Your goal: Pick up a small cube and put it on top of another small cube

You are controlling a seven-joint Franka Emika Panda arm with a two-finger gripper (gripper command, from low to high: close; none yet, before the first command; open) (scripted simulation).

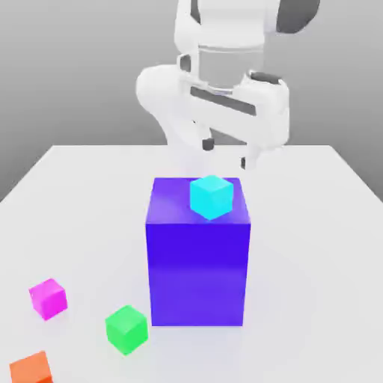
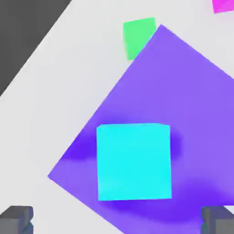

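Cyan cube point(image 1: 212, 196) sits free on top of the big purple block point(image 1: 198, 262) near its front right corner, while the jaws point(image 1: 227, 152) hang wide open and empty just behind it, apparently letting it rest there.

This was no real room but a simulated test bench; everything had the flat, shadow-soft look of a render. A plain white surface point(image 1: 314, 224) stood against a bare grey backdrop with no walls, tools or clutter; a white robot arm point(image 1: 224, 97) rose behind it. The props were toy-like solids in pure colours: a big purple block point(image 1: 198, 262), a cyan cube point(image 1: 212, 197), a green cube point(image 1: 126, 328), a magenta cube point(image 1: 48, 298) and an orange cube point(image 1: 31, 368); none bore texture, label or wear.
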